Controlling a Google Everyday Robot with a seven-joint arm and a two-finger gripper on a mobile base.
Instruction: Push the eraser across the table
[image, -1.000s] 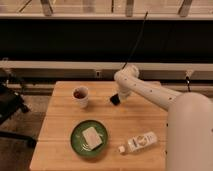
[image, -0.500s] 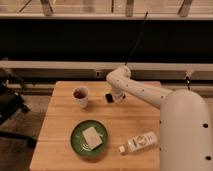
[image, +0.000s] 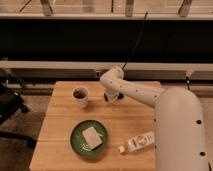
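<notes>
My gripper is down at the light-wood table, on its far half, just right of the paper cup. The white arm reaches in from the right and bends down over that spot. A small dark shape shows at the gripper's tip, low on the table. I cannot tell the black eraser apart from the gripper there; it is mostly hidden by the wrist.
A green plate holding a beige square block sits front centre. A white plastic bottle lies front right. The robot's white body fills the right side. A black chair stands left of the table.
The gripper and the dark shape at its tip have slid left along the far half of the table, closer to the paper cup. The other objects have not moved.
</notes>
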